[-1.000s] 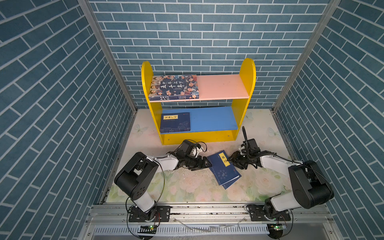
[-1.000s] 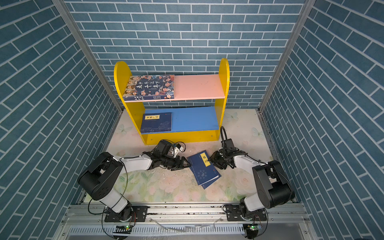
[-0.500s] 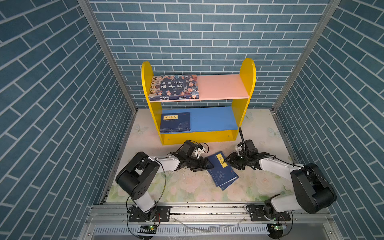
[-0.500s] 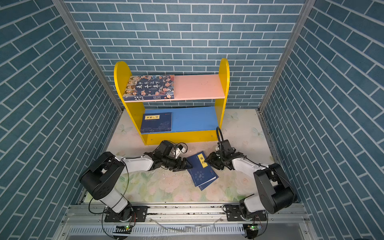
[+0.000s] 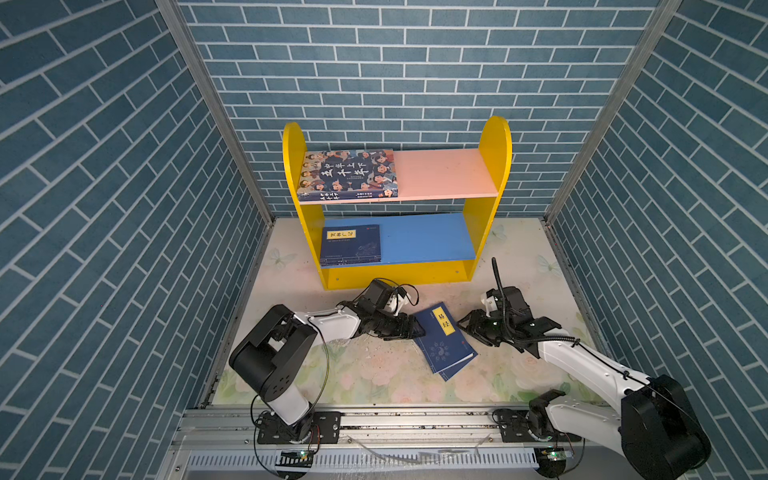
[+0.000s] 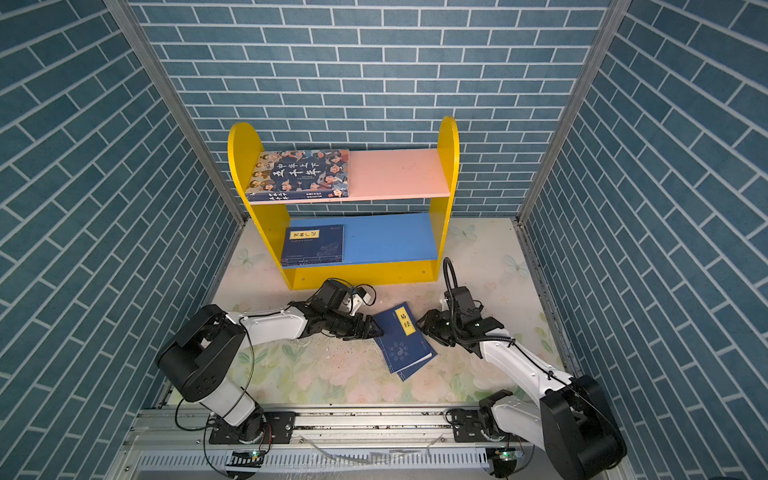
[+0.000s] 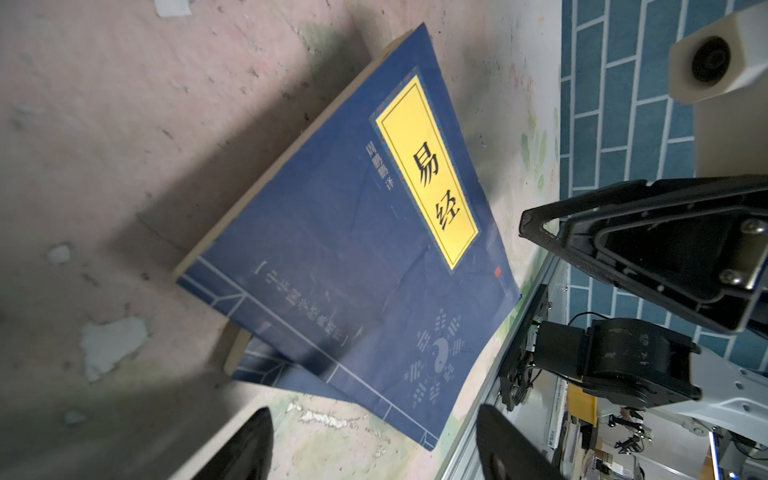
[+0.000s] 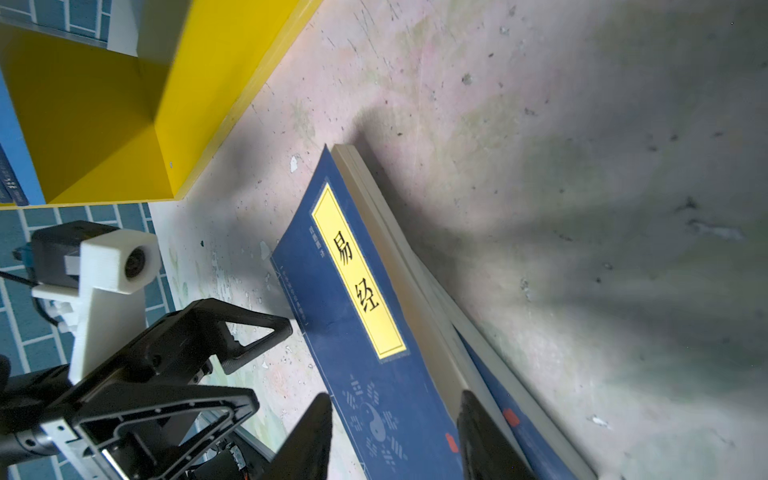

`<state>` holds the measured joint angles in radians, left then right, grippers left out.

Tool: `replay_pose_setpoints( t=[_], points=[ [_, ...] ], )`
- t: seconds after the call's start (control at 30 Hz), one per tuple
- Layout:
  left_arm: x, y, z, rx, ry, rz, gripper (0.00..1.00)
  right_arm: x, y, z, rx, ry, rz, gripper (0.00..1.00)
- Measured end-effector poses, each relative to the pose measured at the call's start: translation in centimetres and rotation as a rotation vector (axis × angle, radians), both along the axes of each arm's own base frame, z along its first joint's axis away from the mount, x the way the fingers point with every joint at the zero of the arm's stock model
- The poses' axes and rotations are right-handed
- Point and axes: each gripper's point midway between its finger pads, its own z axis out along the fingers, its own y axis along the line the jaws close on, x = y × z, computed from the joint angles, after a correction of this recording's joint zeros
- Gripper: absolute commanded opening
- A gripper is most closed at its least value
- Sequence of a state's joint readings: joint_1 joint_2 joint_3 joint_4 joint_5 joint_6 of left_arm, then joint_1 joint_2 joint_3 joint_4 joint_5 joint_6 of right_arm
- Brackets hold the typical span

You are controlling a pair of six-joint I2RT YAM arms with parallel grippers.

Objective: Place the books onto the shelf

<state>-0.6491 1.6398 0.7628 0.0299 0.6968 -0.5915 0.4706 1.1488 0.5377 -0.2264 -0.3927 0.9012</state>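
Worktop (image 5: pixel 374 374) with floral surface, walled on three sides by blue brick-patterned panels (image 5: pixel 124 208); the front edge meets a metal rail (image 5: pixel 415 419).

The shelf (image 5: pixel 494 158) stands at the back edge against the rear wall. The thick book (image 5: pixel 349 172) lies flat at the left end of the pink upper board (image 5: pixel 444 174). One thin navy book (image 5: pixel 351 245) lies flat at the left end of the blue lower board (image 5: pixel 428 239). The right part of each board is bare.

The stack of thin navy books (image 5: pixel 442 338), at least two, lies near the middle of the worktop, askew to its edges. A strip of open worktop separates it from the shelf base.

The left gripper (image 5: pixel 417 330) lies low just beside the stack's left edge, its fingers (image 7: pixel 249 449) spread wide with nothing between them. The right gripper (image 5: pixel 467 328) lies just beside the stack's right edge. Its fingers (image 8: pixel 316 436) are parted and frame the page edge of the top book in the right wrist view. Contact cannot be judged on either side.
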Motion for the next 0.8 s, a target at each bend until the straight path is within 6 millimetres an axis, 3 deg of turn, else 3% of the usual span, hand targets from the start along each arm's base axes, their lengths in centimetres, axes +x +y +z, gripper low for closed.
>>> replay_pose_setpoints(
  t=[0.2,0.43,0.8],
  points=[
    [1.6,0.6,0.2,0.008,-0.036,0.023,0.78,-0.1,0.0,-1.7,-0.020,0.044,-0.013,0.49],
    [2.2,0.7,-1.4,0.032,-0.016,0.031,0.78,-0.1,0.0,-3.6,-0.045,0.085,-0.012,0.48],
    [3.6,-0.3,-1.2,0.007,-0.055,0.031,0.77,0.5,0.6,-4.6,-0.049,0.103,-0.003,0.43]
  ],
)
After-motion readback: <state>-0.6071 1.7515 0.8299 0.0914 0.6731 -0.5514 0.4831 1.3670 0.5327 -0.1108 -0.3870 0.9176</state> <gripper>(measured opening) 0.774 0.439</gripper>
